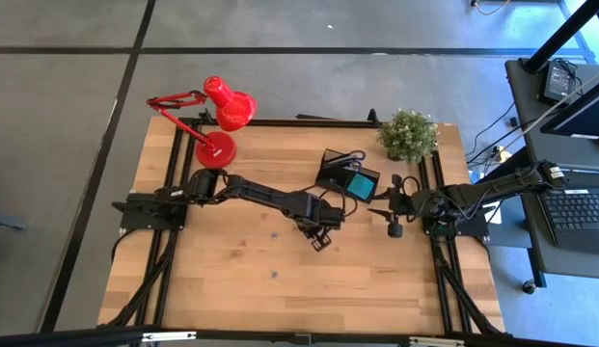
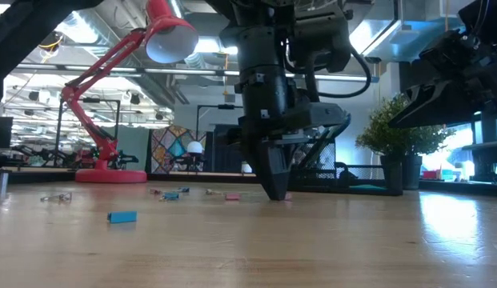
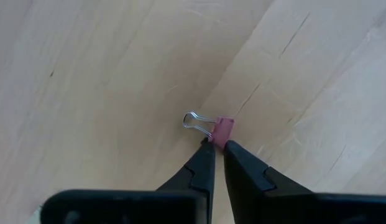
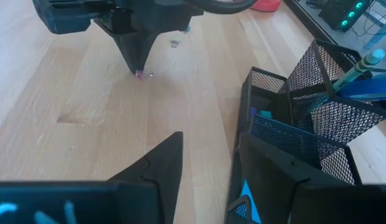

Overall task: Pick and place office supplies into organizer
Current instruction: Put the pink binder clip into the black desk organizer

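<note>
We see the left hand pinching a pink binder clip on the worktop. Beside the half-open right hand, the organizer holds pens.

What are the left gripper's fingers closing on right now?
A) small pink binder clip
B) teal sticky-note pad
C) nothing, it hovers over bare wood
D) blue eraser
A. In the left wrist view the left gripper has its fingers nearly together around the pink body of the binder clip, whose wire loop sticks out to one side on the table.
</note>
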Robot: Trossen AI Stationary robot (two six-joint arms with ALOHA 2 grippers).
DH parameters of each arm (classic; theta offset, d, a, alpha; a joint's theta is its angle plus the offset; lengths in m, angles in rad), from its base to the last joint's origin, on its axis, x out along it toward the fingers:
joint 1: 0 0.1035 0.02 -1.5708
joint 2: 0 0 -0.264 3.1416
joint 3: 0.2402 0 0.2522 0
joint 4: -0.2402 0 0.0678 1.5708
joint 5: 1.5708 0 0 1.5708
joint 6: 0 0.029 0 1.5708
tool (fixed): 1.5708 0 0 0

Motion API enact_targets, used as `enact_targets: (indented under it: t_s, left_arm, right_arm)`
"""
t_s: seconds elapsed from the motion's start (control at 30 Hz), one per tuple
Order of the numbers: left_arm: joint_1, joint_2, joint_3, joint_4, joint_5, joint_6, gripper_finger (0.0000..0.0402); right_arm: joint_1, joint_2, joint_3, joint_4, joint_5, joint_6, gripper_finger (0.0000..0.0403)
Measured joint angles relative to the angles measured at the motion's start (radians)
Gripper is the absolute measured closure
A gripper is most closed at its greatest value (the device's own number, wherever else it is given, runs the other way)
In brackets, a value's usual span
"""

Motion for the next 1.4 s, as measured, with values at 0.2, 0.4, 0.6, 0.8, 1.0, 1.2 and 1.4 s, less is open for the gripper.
enact_targets:
  t_s: [0.2, 0.4, 0.6, 0.8, 1.0, 1.2, 1.4]
  left_arm:
    - [0.0, 0.0, 0.0, -0.003, 0.0, 0.063, 0.038]
    - [0.0, 0.0, 0.0, -0.005, 0.001, 0.164, 0.0381]
    - [0.0, -0.009, -0.002, -0.005, 0.002, 0.195, 0.0395]
    - [-0.001, -0.044, -0.004, -0.005, -0.02, 0.195, 0.0399]
    - [-0.001, -0.048, -0.004, -0.002, -0.033, 0.197, 0.04]
    - [0.006, -0.052, -0.003, -0.002, 0.022, 0.093, 0.0398]
    - [0.016, -0.053, -0.002, 0.006, 0.122, 0.029, 0.0369]
  right_arm:
    - [0.0, 0.0, 0.0, -0.004, 0.0, 0.021, 0.0241]
    - [0.0, 0.0, 0.0, -0.007, 0.0, 0.021, 0.0241]
    - [0.0, 0.0, 0.0, -0.008, 0.0, 0.021, 0.0241]
    - [0.0, 0.0, 0.0, -0.01, 0.0, 0.021, 0.0241]
    - [0.0, 0.0, 0.0, -0.011, 0.0, 0.021, 0.0241]
    - [0.0, 0.0, 0.0, -0.012, 0.0, 0.023, 0.0241]
    - [0.0, 0.0, 0.0, -0.012, 0.0, 0.022, 0.0241]
